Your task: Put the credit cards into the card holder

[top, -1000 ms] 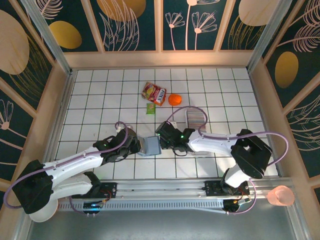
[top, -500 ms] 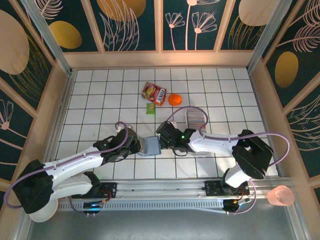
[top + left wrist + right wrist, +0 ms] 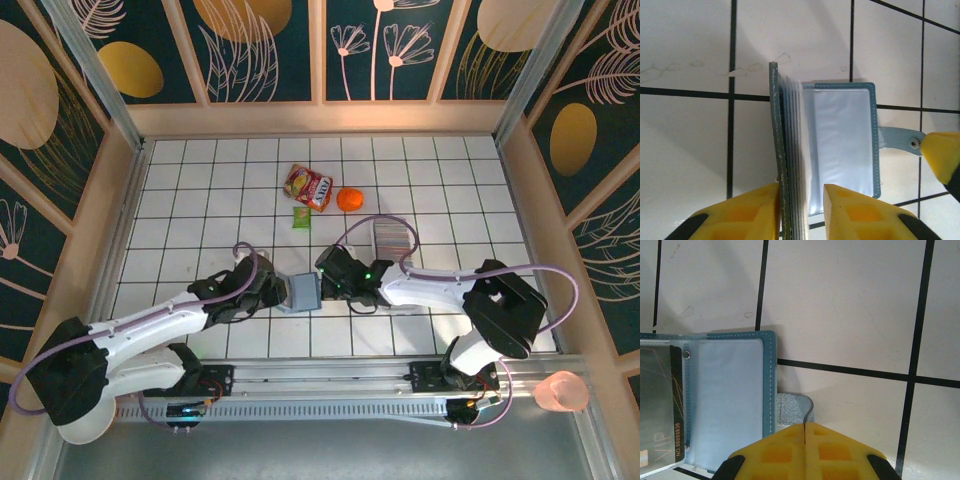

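The teal-blue card holder (image 3: 303, 293) lies open on the tiles between both grippers. Its cover and clear sleeves (image 3: 785, 150) stand on edge between the fingers of my left gripper (image 3: 801, 192). That gripper is open: one finger rests against the cover, and the other stands clear of the sleeves. My right gripper (image 3: 804, 427) is shut on the holder's snap strap (image 3: 792, 407). One dark credit card (image 3: 657, 405) marked VIP sits in a sleeve of the card holder (image 3: 730, 390). More credit cards (image 3: 392, 237) look stacked in a clear tray behind the right arm.
A snack bag (image 3: 308, 186), an orange (image 3: 349, 199) and a small green packet (image 3: 301, 216) lie beyond the holder. Wooden walls ring the tiled floor. A pink cup (image 3: 562, 392) sits outside at the near right.
My left jaws have come apart from the holder's upright cover. My right jaws have closed fully on the strap. Both arms have barely shifted.
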### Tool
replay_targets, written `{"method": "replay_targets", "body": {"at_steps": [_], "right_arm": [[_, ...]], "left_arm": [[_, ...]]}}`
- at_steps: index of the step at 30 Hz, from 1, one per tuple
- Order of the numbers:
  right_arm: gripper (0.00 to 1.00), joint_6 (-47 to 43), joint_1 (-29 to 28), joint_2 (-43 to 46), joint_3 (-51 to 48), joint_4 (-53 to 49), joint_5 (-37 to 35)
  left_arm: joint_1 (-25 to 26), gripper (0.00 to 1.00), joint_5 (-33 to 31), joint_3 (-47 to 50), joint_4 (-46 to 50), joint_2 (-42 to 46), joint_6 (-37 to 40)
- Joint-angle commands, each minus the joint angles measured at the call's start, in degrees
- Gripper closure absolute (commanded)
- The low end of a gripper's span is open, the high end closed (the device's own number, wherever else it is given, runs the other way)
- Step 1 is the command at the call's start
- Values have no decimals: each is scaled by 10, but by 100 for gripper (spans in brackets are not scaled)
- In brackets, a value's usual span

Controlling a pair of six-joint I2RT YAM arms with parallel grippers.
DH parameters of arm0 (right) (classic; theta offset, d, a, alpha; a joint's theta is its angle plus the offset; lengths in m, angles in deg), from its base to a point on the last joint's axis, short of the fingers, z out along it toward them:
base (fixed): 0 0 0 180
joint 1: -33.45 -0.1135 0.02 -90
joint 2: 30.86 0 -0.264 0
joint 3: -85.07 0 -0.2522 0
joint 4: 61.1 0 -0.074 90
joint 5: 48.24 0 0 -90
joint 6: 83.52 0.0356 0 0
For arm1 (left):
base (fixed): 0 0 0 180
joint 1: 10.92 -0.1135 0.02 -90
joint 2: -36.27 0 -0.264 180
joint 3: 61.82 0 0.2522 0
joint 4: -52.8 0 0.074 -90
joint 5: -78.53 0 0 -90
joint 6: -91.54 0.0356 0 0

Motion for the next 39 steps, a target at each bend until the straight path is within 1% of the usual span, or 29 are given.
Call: {"method": "replay_targets", "body": {"at_steps": [1, 4, 8, 12, 15, 17, 20, 22, 24, 26, 29, 33, 35, 39], "right_arm": [[100, 14, 6, 19, -19, 19, 17], [100, 15, 11, 27, -29, 30, 23], [100, 19, 16, 37, -43, 42, 30], [100, 22, 21, 50, -54, 51, 33], [100, 24, 21, 61, -60, 53, 33], [100, 25, 22, 67, -64, 52, 33], [100, 24, 22, 73, -61, 50, 37], [100, 24, 22, 75, -60, 50, 38], [100, 26, 22, 75, -59, 51, 40], [100, 26, 22, 74, -59, 55, 44], [100, 28, 23, 69, -57, 59, 48], [100, 26, 23, 59, -48, 57, 51], [100, 26, 23, 54, -45, 55, 52], [100, 28, 24, 54, -44, 64, 57]], "left_arm": [[2, 68, 32, -24, -24, -8, 6], [3, 66, 56, -30, -47, -14, -3], [3, 65, 115, -17, -130, -35, -34], [2, 61, 133, -12, -181, -72, -43], [3, 61, 152, -6, -223, -99, -51], [3, 63, 143, 0, -232, -105, -54], [3, 68, 86, 7, -198, -95, -47], [3, 74, 62, 26, -201, -88, -56], [3, 81, 57, 48, -216, -85, -70], [3, 84, 54, 71, -242, -79, -84], [3, 86, 62, 97, -283, -71, -103], [3, 86, 89, 100, -312, -78, -99], [2, 86, 91, 90, -300, -79, -93], [3, 91, 63, 99, -274, -67, -97]]}}
